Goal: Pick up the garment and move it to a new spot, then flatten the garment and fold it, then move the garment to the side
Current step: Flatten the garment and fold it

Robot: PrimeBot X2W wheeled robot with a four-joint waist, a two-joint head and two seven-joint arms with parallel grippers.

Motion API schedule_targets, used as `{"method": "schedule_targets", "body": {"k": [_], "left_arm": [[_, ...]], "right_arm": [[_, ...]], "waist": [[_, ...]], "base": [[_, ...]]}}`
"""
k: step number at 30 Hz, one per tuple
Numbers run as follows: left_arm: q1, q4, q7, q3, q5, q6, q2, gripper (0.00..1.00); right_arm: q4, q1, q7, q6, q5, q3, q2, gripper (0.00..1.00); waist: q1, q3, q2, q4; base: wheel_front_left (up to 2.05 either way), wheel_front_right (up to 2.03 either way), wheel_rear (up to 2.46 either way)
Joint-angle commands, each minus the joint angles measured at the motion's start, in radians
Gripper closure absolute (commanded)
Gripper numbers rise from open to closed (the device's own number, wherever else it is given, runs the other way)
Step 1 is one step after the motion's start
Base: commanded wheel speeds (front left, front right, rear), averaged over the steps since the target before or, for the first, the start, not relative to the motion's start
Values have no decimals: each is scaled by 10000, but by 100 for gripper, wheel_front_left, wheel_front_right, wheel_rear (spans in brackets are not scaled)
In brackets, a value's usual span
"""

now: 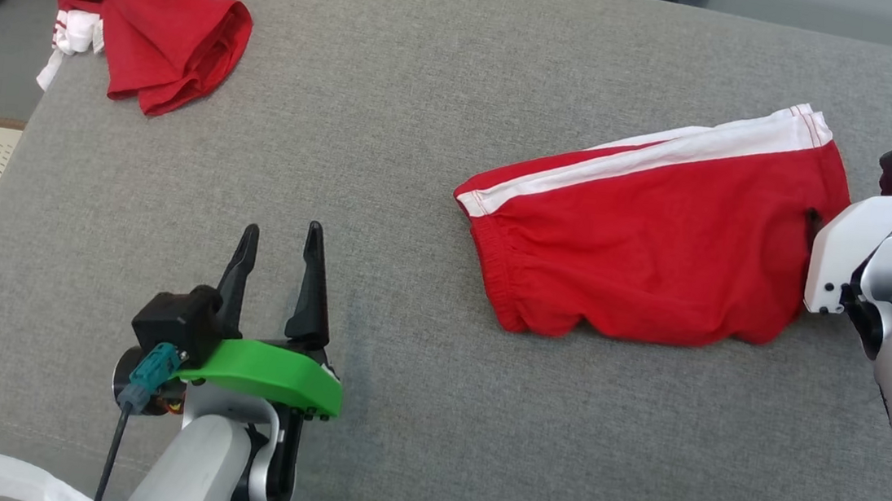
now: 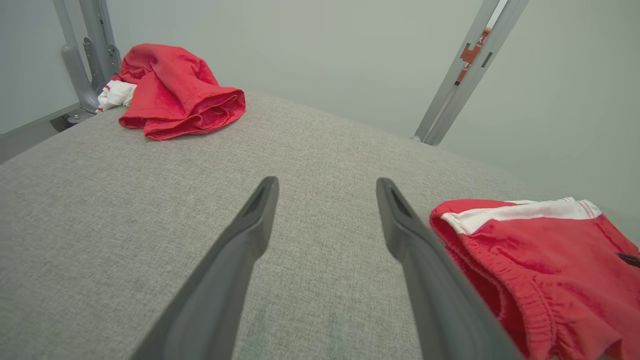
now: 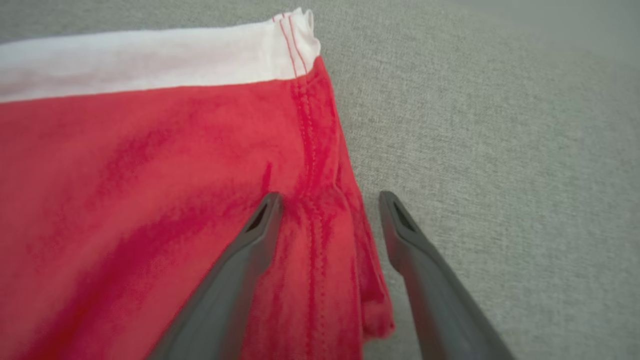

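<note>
The light is bright, soft and even. A faint shadow lies on the table (image 1: 370,358) beside the jaws of the left gripper (image 1: 283,228). The cloth (image 3: 125,200) between the jaws of the right gripper (image 3: 328,197) looks fuzzy. The poles (image 2: 465,75) far past the left jaws lean, bent by the lens.

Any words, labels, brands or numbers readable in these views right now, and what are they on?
No text can be read in any view.
Orange tag on the metal post: it carries marks, but they are too small and blurred to read.
Red shorts: a plain white stripe, no print or label showing.
Crumpled red garment: no print showing.
</note>
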Motion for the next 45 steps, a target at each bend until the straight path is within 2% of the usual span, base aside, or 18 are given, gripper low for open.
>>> {"method": "schedule_targets", "body": {"k": [1, 2, 3, 5, 7, 8, 9, 20, 26, 34, 39, 45], "left_arm": [[184, -28, -3, 95, 132, -35, 6, 0], [206, -48, -3, 146, 170, -61, -11, 0], [239, -58, -3, 185, 190, -105, -37, 0], [305, -65, -5, 260, 246, -131, -83, 0], [337, -67, -3, 351, 317, -182, -118, 0], [344, -64, -3, 389, 334, -196, -135, 0], [353, -53, -5, 434, 376, -198, -149, 0], [533, 75, -3, 787, 635, -368, -133, 0], [685, 113, -4, 850, 665, -472, -79, 0], [818, 139, -4, 866, 626, -505, 0, 0], [728, 252, -5, 816, 597, -526, -15, 0], [653, 474, -4, 789, 574, -622, -77, 0]], "right_arm": [[84, 310, 189, -12, 200, 39, -17, 0], [88, 350, 264, -12, 323, 57, -26, 2], [93, 398, 383, -10, 458, 81, -32, 24], [72, 504, 532, -10, 722, 113, 0, 60], [17, 632, 605, -12, 998, 135, 37, 76], [-33, 678, 590, -12, 1098, 154, 26, 81], [-109, 708, 552, -15, 1216, 189, 12, 100], [-1348, 1196, -659, -15, 2465, 497, -50, 100], [-2136, 2113, -1367, -15, 3367, 543, -267, 100], [-3047, 3158, -1760, -14, 4222, 497, -369, 100], [-3427, 3469, -1759, -14, 4676, 346, -246, 100], [-4418, 3913, -1597, -9, 5234, 492, -15, 100]], "waist": [[0, -32, -1, 86], [0, -31, -1, 108], [0, -29, -1, 135], [0, -31, -1, 166], [0, -35, -1, 166], [0, -38, -1, 159], [0, -46, -1, 138], [0, -479, -1, -675], [0, -874, -1, -1344], [0, -1000, -1, -2071], [0, -1043, -1, -2191], [0, -1389, -1, -1984]], "base": [[0, 0, 0], [0, 0, 0], [0, 0, 0], [0, 0, 0], [0, 0, 0], [0, 0, 0], [0, 0, 0], [0, 0, 0], [0, 0, 0], [0, 0, 0], [0, 0, 0], [0, 0, 0]]}}
